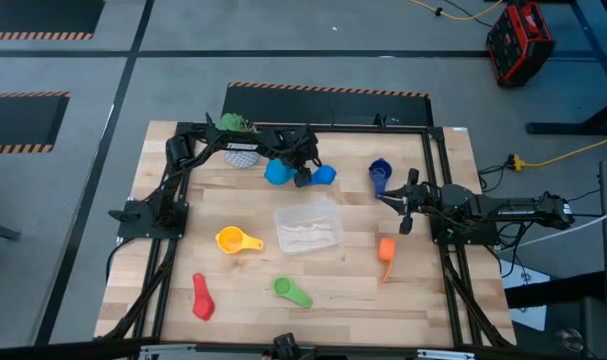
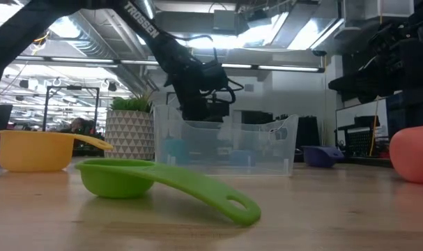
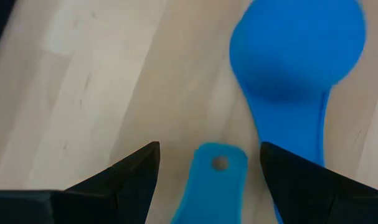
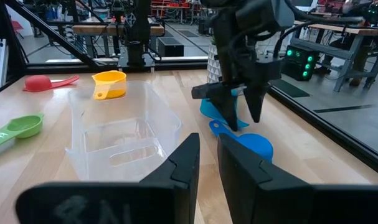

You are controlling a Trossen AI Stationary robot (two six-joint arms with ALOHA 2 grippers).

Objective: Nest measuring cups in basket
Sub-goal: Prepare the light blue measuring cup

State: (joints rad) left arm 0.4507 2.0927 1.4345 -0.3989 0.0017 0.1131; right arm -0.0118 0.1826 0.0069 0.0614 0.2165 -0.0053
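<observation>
Two light blue measuring cups (image 1: 276, 172) (image 1: 325, 175) lie on the wooden table beyond the clear basket (image 1: 308, 227). My left gripper (image 3: 208, 149) hangs open low over them. Its fingers stand on either side of one cup's handle end (image 3: 217, 165), apart from it. The other light blue cup (image 3: 297, 43) lies bottom up just ahead. Dark blue (image 1: 380, 175), orange (image 1: 386, 250), yellow (image 1: 233, 240), green (image 1: 291, 291) and red (image 1: 201, 297) cups lie scattered around the basket. My right gripper (image 4: 208, 155) waits at the table's right, fingers nearly together on nothing.
A potted green plant (image 1: 240, 140) stands at the far edge just behind my left arm. The basket (image 2: 225, 146) stands mid-table with nothing in it. Bare wood lies between the cups near the front edge.
</observation>
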